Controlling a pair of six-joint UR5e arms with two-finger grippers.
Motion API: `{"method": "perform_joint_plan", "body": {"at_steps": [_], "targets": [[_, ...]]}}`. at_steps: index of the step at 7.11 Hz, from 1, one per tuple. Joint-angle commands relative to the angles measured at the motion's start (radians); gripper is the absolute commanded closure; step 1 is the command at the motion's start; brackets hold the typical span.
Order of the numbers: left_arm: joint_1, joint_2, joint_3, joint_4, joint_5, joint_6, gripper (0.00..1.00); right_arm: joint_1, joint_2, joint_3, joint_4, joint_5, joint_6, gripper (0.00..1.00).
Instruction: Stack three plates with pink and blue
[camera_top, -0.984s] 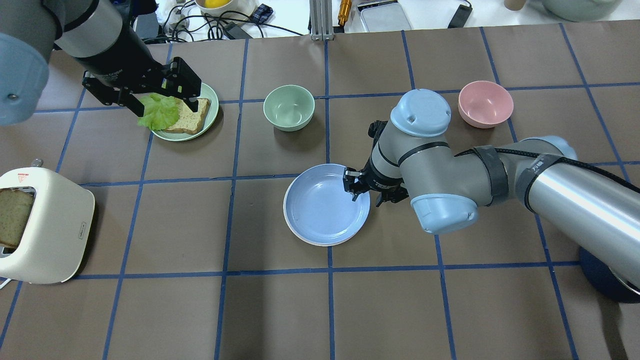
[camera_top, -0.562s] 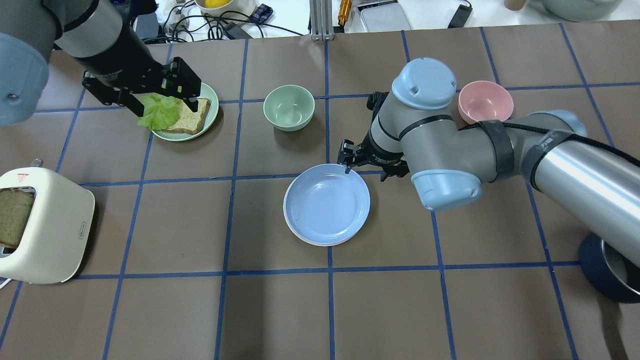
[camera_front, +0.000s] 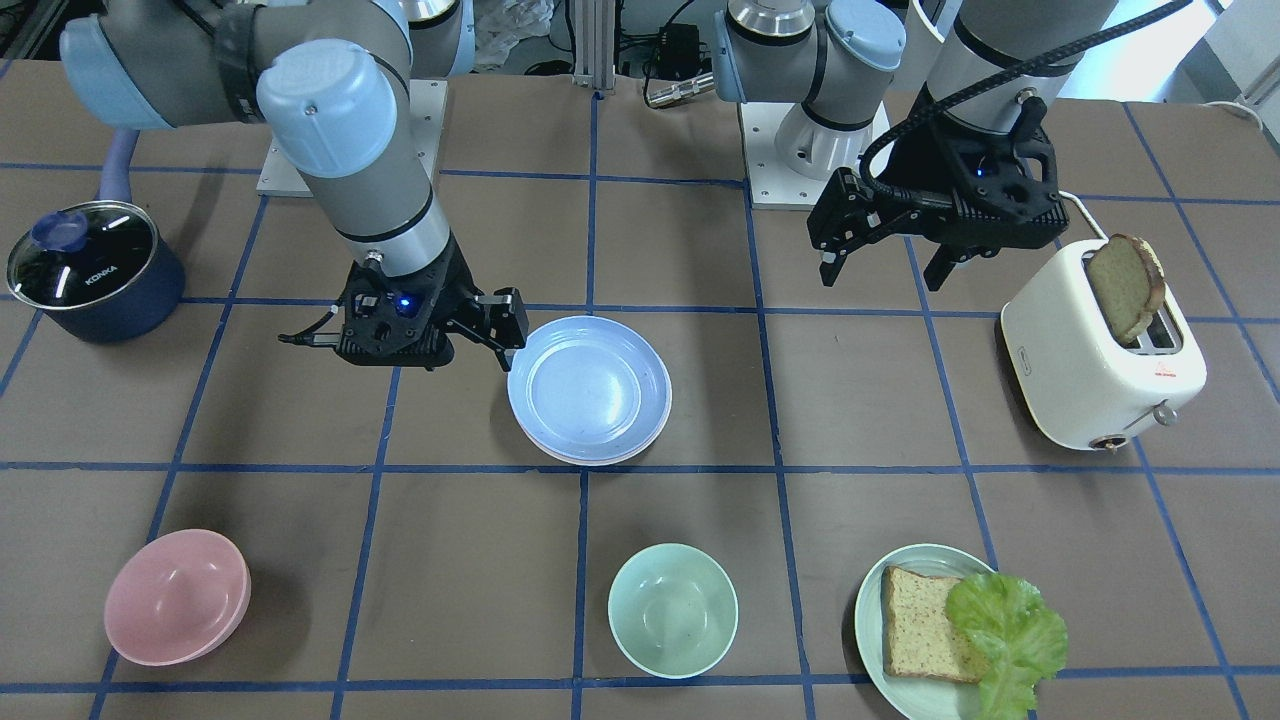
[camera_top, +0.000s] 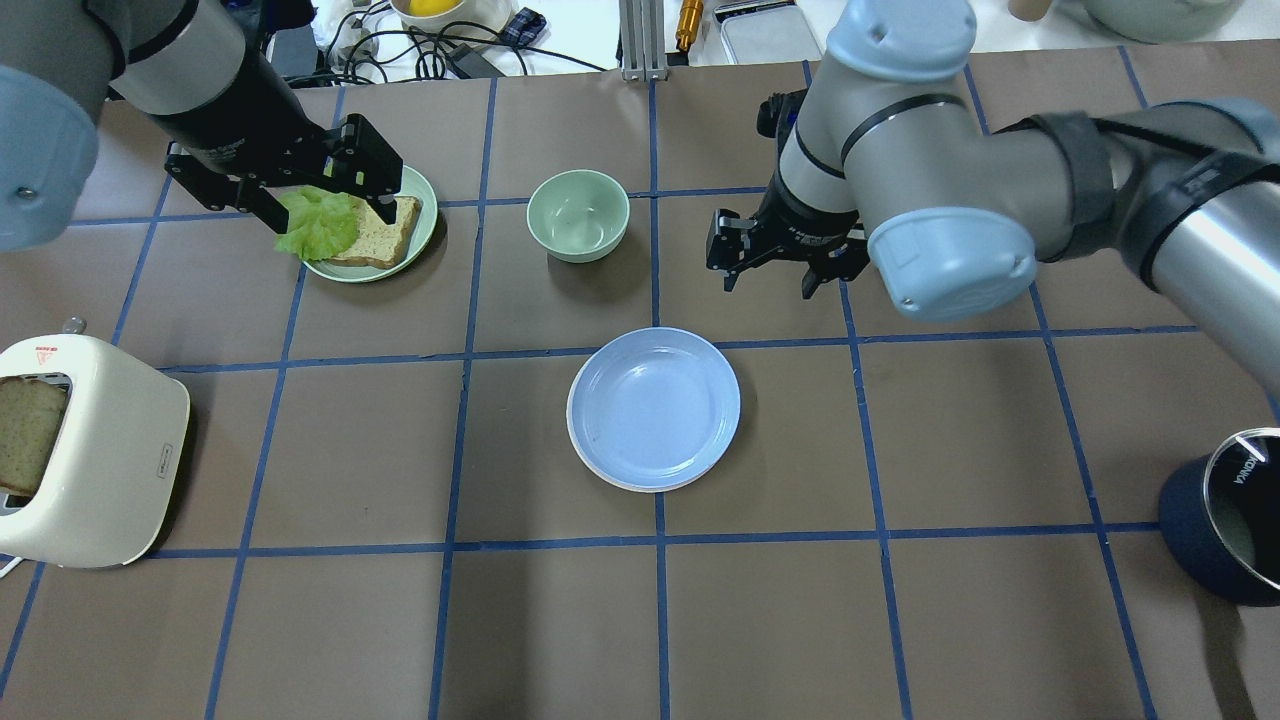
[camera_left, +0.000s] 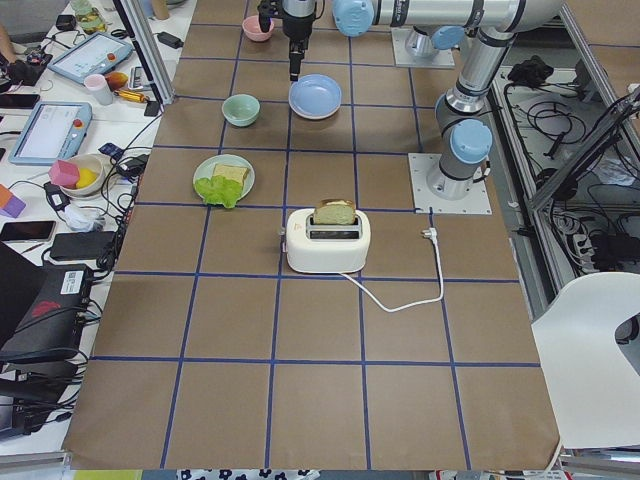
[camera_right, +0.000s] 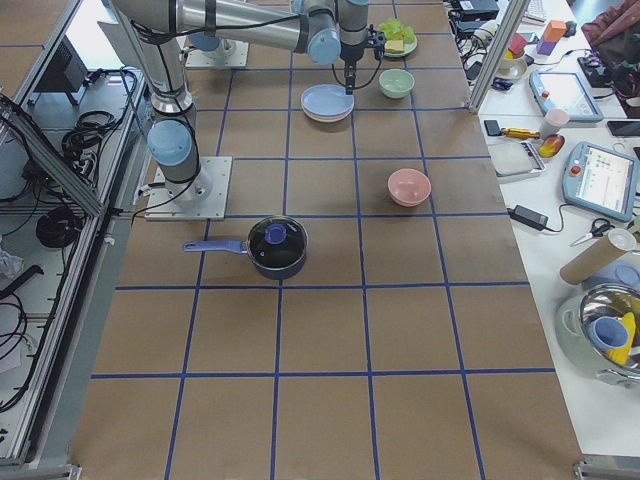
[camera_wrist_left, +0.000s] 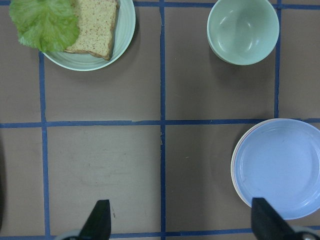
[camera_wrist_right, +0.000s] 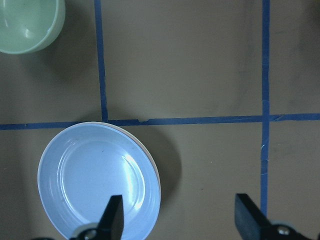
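The light blue plate (camera_top: 653, 408) lies on top of a stack at the table's middle, and it shows in the front view (camera_front: 589, 388) and the right wrist view (camera_wrist_right: 95, 185). Only thin pale rims (camera_front: 560, 456) of the plates beneath it show; their colours are hard to tell. My right gripper (camera_top: 765, 272) is open and empty. It hangs above the table beyond the stack's far right, apart from it. My left gripper (camera_top: 325, 205) is open and empty, hovering over bare table between the toaster and the plate stack.
A pale green plate (camera_top: 420, 190) with bread and lettuce sits at the far left. A mint bowl (camera_top: 578, 215) stands behind the stack. A pink bowl (camera_front: 177, 597), a toaster (camera_top: 90, 450) holding bread and a dark lidded pot (camera_top: 1225, 520) also stand on the table.
My right gripper has left the blue plate's right rim and moved up and toward the table's far side. The plate stack and my left arm have stayed put.
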Motion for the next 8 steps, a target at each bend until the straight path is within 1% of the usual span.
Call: {"method": "perform_joint_plan", "body": {"at_steps": [1,2,4,6,8], "targets": [[-0.001,0.000,0.000,0.000,0.000,0.000,0.00,-0.054,-0.028,-0.023,0.038,-0.072,-0.144,0.21],[0.000,0.002,0.000,0.000,-0.002,0.000,0.00,-0.082,-0.059,-0.023,0.082,-0.086,-0.182,0.22],[-0.001,0.006,-0.002,-0.002,0.001,0.000,0.00,-0.103,-0.106,-0.023,0.133,-0.147,-0.189,0.22],[-0.006,0.011,-0.002,-0.006,0.003,0.000,0.00,-0.103,-0.149,-0.023,0.241,-0.134,-0.200,0.22],[0.000,0.011,-0.002,-0.008,0.004,0.000,0.00,-0.102,-0.185,-0.023,0.298,-0.132,-0.200,0.19]]}}
